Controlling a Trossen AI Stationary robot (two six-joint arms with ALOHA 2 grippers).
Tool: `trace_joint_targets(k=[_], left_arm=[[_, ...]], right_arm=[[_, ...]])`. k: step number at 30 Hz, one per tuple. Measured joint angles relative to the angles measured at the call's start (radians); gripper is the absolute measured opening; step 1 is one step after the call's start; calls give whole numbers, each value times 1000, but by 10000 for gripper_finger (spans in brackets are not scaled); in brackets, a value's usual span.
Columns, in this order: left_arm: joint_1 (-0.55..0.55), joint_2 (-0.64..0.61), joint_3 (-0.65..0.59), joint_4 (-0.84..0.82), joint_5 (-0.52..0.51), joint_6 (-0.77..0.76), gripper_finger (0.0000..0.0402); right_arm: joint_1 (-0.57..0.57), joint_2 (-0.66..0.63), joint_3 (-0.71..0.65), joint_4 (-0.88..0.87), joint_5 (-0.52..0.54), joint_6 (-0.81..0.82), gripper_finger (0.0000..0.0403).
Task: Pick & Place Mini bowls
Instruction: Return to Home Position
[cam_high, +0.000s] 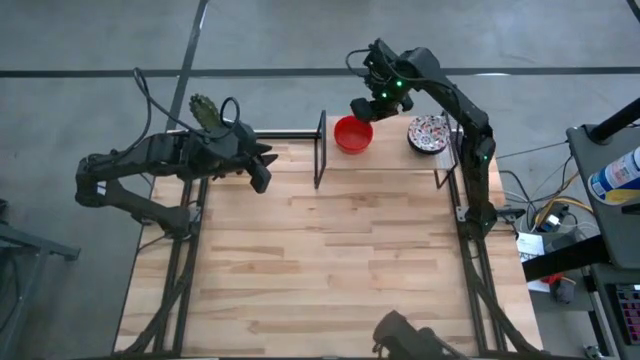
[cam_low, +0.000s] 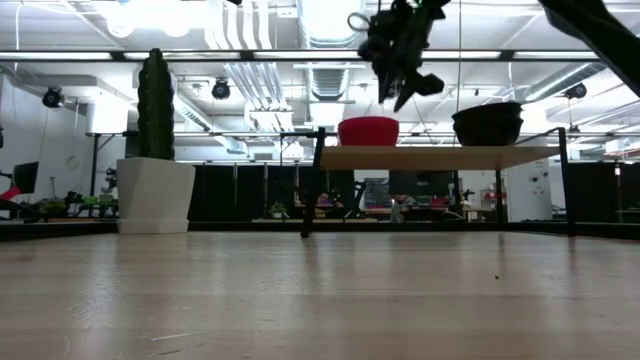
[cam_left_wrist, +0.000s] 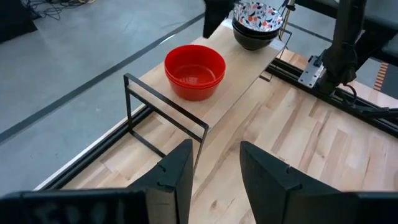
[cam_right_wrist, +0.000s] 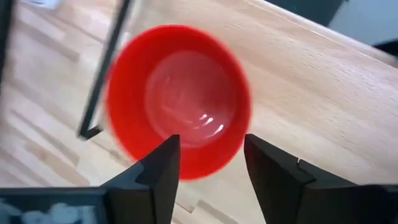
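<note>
Placing looks finished: the red mini bowls (cam_high: 352, 134) sit nested on the shelf (cam_high: 390, 152) beside the floral stack (cam_high: 428, 133), the right gripper (cam_high: 363, 106) hovers just above them, spread and empty, and the left gripper (cam_high: 262, 175) — likewise parted, holding nothing — waits left of the shelf, so only homing seems left.

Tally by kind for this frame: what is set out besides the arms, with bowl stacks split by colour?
Red bowl stack: 1
Floral-patterned bowl stack: 1
Cactus pot: 1
Shelf: 1
Total: 4
How many bowls each stack holds cannot be counted for certain.
</note>
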Motion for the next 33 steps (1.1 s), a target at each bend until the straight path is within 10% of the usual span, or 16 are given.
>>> trace_joint_targets(k=[10,21,33], left_arm=[[-1,1,-2,0,125,0,10],[-1,-41,-45,195,144,79,1],[-1,-352,-447,606,286,72,0]], right_arm=[[172,-122,-44,220,-1,-82,23],[413,-385,-399,768,23,-175,8],[569,-792,-925,1175,103,-241,8]])
